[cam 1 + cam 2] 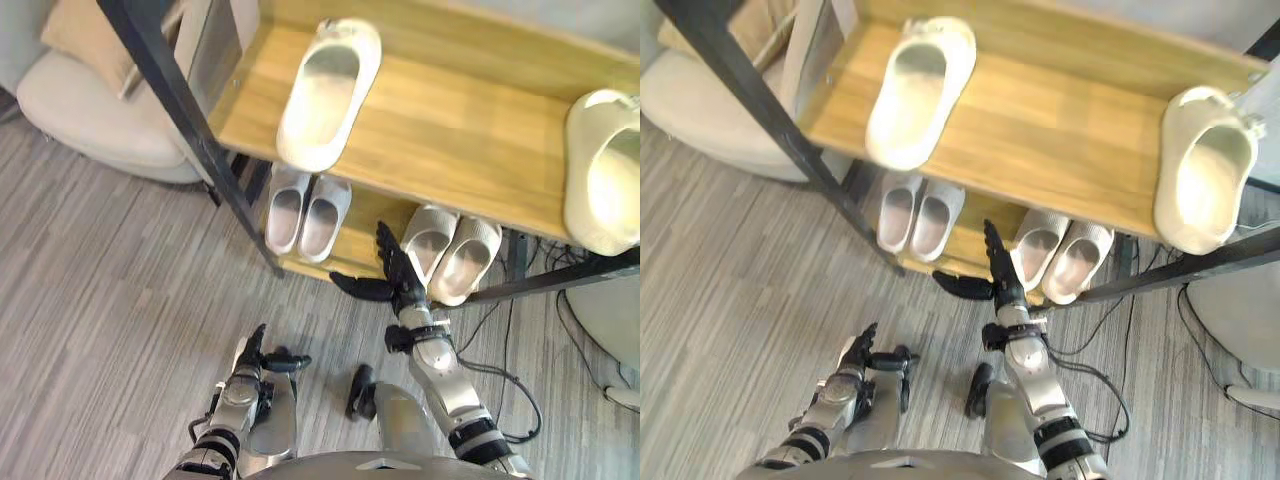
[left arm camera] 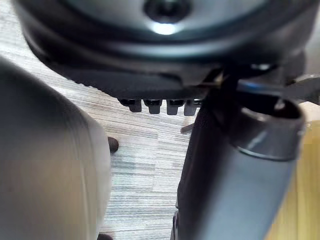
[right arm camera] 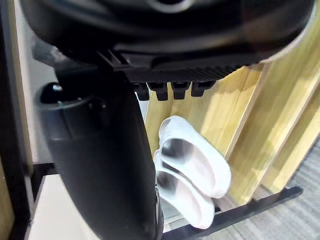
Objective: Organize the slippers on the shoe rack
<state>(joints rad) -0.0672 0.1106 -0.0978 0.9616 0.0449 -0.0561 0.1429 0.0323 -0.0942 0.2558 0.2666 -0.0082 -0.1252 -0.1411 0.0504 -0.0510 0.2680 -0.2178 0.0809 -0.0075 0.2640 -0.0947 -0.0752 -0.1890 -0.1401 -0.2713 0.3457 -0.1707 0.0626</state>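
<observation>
A wooden shoe rack [image 1: 470, 130] with a black frame stands before me. On its top shelf lie one cream slipper [image 1: 328, 90] and, at the far right, another cream slipper [image 1: 603, 170]. The lower shelf holds a pale grey pair [image 1: 306, 210] on the left and a beige pair [image 1: 450, 252] on the right, the latter also as white slippers [image 3: 192, 175] in the right wrist view. My right hand [image 1: 397, 278] is open, fingers straight and thumb spread, at the lower shelf's front edge between the two pairs, holding nothing. My left hand [image 1: 254, 358] hangs open low over the floor.
A beige armchair [image 1: 95, 110] sits on the floor left of the rack. The rack's slanted black post [image 1: 190, 135] runs between chair and shelves. A white rounded object [image 1: 600, 320] lies on the floor at the right. Grey plank floor [image 1: 110, 300] stretches in front.
</observation>
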